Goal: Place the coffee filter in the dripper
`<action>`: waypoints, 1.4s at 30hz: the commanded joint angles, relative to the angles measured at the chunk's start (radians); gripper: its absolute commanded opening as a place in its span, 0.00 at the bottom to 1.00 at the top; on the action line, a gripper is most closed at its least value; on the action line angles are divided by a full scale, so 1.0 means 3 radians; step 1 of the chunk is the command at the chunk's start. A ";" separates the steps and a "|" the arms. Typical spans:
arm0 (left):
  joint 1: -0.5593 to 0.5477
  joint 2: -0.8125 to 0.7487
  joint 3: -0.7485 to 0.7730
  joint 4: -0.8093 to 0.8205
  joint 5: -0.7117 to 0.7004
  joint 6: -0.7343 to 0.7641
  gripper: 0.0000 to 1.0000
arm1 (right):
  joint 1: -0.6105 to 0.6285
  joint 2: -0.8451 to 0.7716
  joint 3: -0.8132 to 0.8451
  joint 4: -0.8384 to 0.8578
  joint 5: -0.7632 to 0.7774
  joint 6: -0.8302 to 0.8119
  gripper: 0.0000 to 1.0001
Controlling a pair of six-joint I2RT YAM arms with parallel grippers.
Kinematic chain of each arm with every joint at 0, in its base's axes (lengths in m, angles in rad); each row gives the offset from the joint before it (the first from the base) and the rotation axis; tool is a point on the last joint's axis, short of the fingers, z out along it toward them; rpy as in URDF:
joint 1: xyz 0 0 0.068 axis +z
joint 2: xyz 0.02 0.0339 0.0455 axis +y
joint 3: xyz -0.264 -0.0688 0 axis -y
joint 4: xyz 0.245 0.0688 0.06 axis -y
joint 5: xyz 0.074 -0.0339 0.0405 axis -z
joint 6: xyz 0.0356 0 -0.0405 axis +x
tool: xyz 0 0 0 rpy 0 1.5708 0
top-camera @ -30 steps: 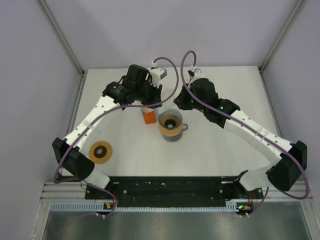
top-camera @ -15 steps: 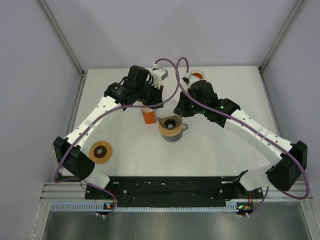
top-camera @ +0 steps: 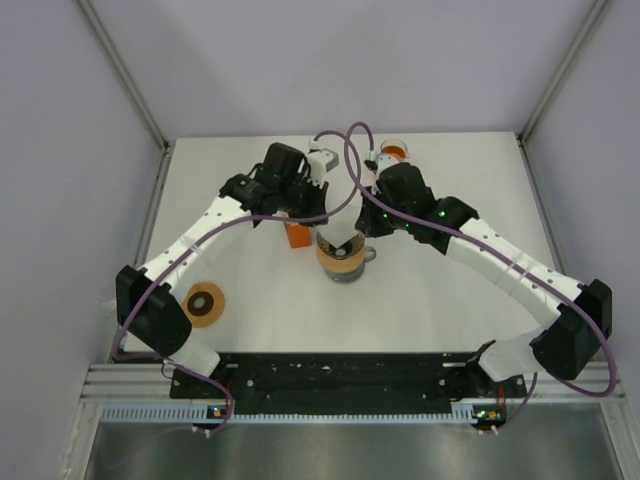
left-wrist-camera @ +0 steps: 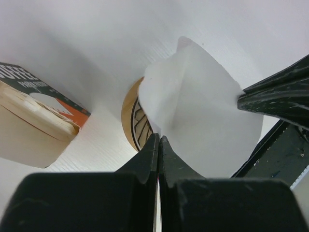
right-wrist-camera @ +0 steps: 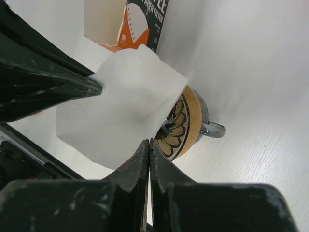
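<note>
The coffee filter (left-wrist-camera: 203,121), a thin white paper cone, hangs just above the dripper (top-camera: 340,262), a tan-rimmed vessel with a ribbed inside and a metal handle. My left gripper (left-wrist-camera: 158,138) is shut on the filter's near edge. My right gripper (right-wrist-camera: 148,143) is shut on the opposite edge of the filter (right-wrist-camera: 120,101). In the top view both grippers meet over the dripper, the left gripper (top-camera: 322,232) from the left and the right gripper (top-camera: 358,238) from the right. The paper hides part of the dripper's rim (right-wrist-camera: 192,123) and of the same rim (left-wrist-camera: 128,113) in the left wrist view.
An orange carton of paper filters (top-camera: 297,234) stands just left of the dripper, close under my left wrist. A tan disc with a dark centre (top-camera: 203,303) lies at the front left. A small orange-topped cup (top-camera: 395,152) stands at the back.
Both arms have come down over the dripper. My left gripper opened a little and then shut on the filter, which my right gripper kept holding.
</note>
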 commanded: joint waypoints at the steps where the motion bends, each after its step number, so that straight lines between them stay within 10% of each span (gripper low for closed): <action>1: -0.0004 -0.0039 -0.0337 0.0399 -0.0016 0.0016 0.00 | -0.0057 0.0032 -0.0144 0.0350 -0.0113 -0.0131 0.00; 11: -0.0009 -0.0060 -0.0358 0.0451 0.0131 -0.0004 0.00 | -0.0077 -0.0255 0.0075 0.0571 -0.0016 -0.0387 0.41; 20: -0.0009 -0.0034 -0.0333 0.0461 0.0162 -0.0019 0.00 | -0.0077 0.0072 0.0126 0.0842 -0.0624 -0.0127 0.00; 32: -0.0004 -0.0055 -0.0251 0.0410 0.0075 -0.0014 0.01 | -0.0113 0.0476 0.0034 0.0617 -0.0522 -0.0152 0.00; 42: 0.0195 -0.0065 -0.0098 0.0307 0.0238 -0.0132 0.45 | -0.0067 0.0619 0.0141 0.0305 -0.0706 -0.0509 0.00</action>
